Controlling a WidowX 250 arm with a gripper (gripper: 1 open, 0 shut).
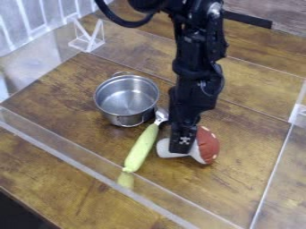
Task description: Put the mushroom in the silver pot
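The mushroom (206, 148) lies on its side on the wooden table, red-brown cap to the right, white stem pointing left. My gripper (183, 141) hangs straight down over the stem, open, its dark fingers on either side of the stem and low near the table. It hides much of the stem. The silver pot (125, 97) stands empty to the left of the gripper, a short way from the mushroom.
A metal spoon with a long yellow-green handle lies between the pot and the mushroom, just left of the gripper. Clear acrylic walls (48, 143) fence the work area. A small clear stand (86, 36) sits at the back left.
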